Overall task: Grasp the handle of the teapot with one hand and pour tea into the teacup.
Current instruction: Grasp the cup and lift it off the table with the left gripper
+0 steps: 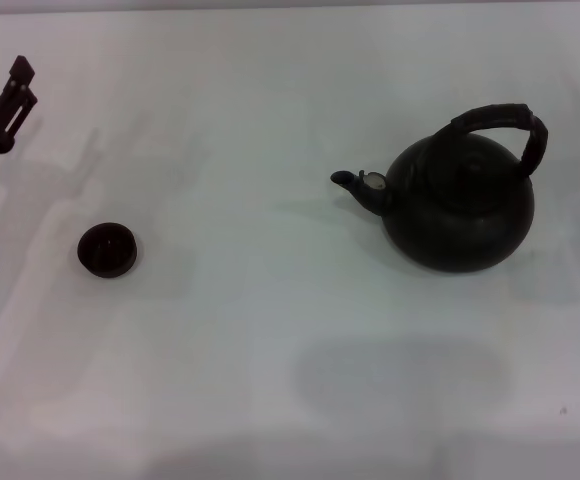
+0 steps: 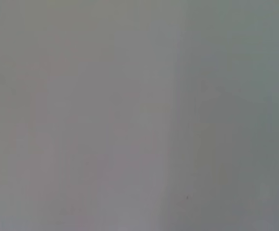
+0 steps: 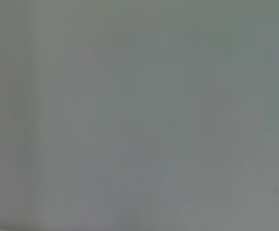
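Note:
The matte black teapot stands on the white table at the right in the head view, its short spout pointing left. Its thick ribbed arched handle stands over the top. The tiny dark teacup sits at the left, well apart from the teapot. My left gripper is at the far left edge, above and left of the teacup, holding nothing. My right gripper is out of view. Both wrist views show only bare grey surface.
The white table spreads between and in front of the teacup and teapot. A faint shadow patch lies on it at the front.

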Robot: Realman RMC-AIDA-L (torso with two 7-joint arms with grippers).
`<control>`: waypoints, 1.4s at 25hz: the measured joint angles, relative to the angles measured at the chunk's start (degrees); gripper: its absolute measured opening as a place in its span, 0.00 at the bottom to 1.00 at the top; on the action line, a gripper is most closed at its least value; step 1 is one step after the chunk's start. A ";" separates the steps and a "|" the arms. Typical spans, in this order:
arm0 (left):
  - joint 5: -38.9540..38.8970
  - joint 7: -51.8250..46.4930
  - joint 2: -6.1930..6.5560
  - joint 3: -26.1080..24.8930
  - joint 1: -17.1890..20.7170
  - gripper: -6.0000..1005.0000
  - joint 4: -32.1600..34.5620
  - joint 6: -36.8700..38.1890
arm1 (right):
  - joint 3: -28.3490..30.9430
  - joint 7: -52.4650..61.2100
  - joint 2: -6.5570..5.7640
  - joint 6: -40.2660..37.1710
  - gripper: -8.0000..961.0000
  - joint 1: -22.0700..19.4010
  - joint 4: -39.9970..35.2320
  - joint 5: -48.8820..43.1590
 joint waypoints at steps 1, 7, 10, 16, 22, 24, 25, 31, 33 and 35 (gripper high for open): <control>-0.01 -0.71 0.05 0.10 0.00 0.77 0.10 -0.04 | 0.00 0.00 0.00 0.00 0.91 -0.05 0.03 -0.01; 2.67 -7.08 0.45 1.11 0.21 0.77 3.29 2.33 | 0.01 0.00 -0.05 -0.10 0.91 -0.32 0.48 -0.03; 8.42 -15.45 0.56 1.21 2.39 0.77 10.93 8.78 | 0.03 0.00 -0.07 -0.56 0.91 -0.63 0.47 -0.03; 21.67 -34.79 0.27 1.20 7.66 0.77 29.46 20.27 | 0.04 -0.01 -0.16 -0.88 0.91 -0.86 0.44 -0.03; 35.77 -56.90 0.42 0.97 11.53 0.77 43.87 23.03 | 0.04 -0.01 -0.18 -0.88 0.91 -1.08 0.48 -0.02; 42.14 -66.42 0.41 0.90 12.80 0.77 49.97 23.25 | 0.03 -0.01 -0.18 -0.88 0.91 -1.09 0.50 -0.03; 44.21 -69.37 0.42 0.89 13.20 0.77 51.92 23.26 | 0.04 -0.01 -0.18 -0.88 0.91 -1.09 0.51 -0.02; 58.98 -88.87 0.28 1.01 15.72 0.77 64.96 22.79 | 0.03 -0.01 -0.11 -0.78 0.91 -1.09 0.41 -0.02; 62.49 -92.38 0.19 1.17 16.22 0.77 67.47 22.76 | 0.03 -0.01 -0.10 -0.57 0.91 -1.09 0.39 -0.02; 64.76 -94.26 0.15 1.28 16.39 0.78 68.89 22.72 | 0.03 -0.01 -0.09 -0.50 0.91 -1.09 0.38 -0.02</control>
